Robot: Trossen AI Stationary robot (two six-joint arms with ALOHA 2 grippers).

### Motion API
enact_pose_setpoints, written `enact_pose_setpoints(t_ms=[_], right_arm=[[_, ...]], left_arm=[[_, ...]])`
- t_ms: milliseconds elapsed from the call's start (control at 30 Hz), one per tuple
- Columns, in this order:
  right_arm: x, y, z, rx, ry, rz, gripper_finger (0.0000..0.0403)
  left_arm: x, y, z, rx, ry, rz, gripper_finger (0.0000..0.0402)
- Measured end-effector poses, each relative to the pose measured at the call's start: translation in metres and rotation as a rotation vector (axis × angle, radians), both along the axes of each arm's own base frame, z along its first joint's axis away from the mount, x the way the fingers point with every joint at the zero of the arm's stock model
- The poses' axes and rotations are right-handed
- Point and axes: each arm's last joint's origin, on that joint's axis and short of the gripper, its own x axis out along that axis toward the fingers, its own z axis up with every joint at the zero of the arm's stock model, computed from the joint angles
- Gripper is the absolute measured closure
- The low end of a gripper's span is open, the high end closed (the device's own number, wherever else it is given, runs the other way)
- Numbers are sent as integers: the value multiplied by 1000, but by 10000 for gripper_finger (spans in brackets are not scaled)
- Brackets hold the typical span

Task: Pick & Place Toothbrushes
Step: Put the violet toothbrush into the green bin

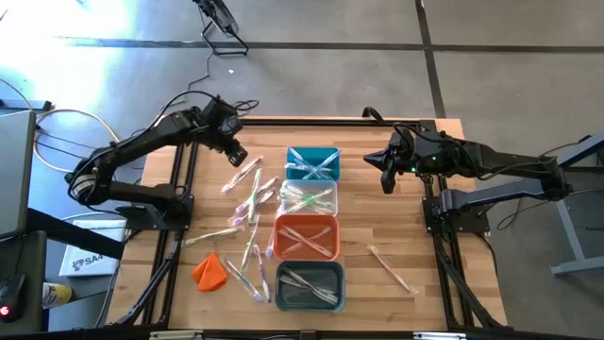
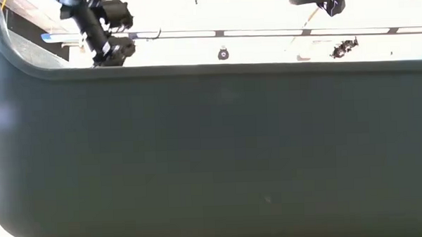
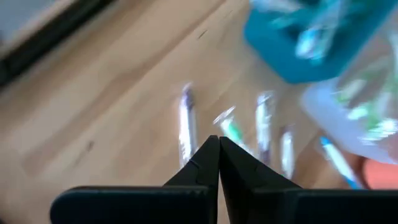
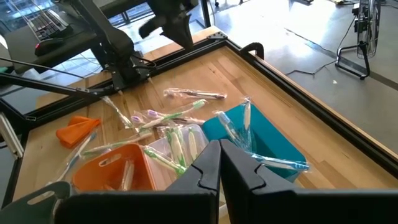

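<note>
Four bins are lined up down the middle of the wooden surface (image 1: 396,227): a teal bin (image 1: 312,162), a clear bin (image 1: 309,198), an orange bin (image 1: 307,236) and a grey bin (image 1: 310,285), each already holding a few toothbrushes. Most of the loose toothbrushes (image 1: 247,203) are scattered on the boards just beside the bins on the left arm's side, some lying across one another, and a single toothbrush (image 1: 390,267) lies well apart on the right arm's side. An orange cloth lump (image 1: 209,271) sits near the grey bin.

The left gripper (image 1: 236,157) is seen above the far end of the scatter, near the teal bin; in its wrist view the jaws are pressed together with nothing visibly between them. The right gripper (image 1: 385,179) is held above the surface beside the teal bin, its jaws likewise shut and empty.

The toothbrushes are judged to be very light, thin and stiff, and several appear to be wrapped in clear film, so a slippery, crinkling surface is to be expected. A hold across the middle of the handle is advised, where balance is best. Overlapping pieces may be dragged along, so an isolated one at the edge of the scatter is best taken first.
</note>
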Motion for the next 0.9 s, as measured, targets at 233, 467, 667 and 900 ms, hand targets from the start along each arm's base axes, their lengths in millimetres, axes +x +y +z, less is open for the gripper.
enact_pose_setpoints(t_ms=[233,467,667,900], right_arm=[[0,0,0,16,-6,-10,401],[0,0,0,21,-7,-13,401],[0,0,0,21,-7,-14,401],[0,0,0,21,-7,-13,401]], left_arm=[[-17,2,-44,-150,77,176,392],[-22,-5,-69,-216,117,185,371],[-22,-5,-71,-230,105,179,308],[-22,-6,-71,-242,101,173,262]])
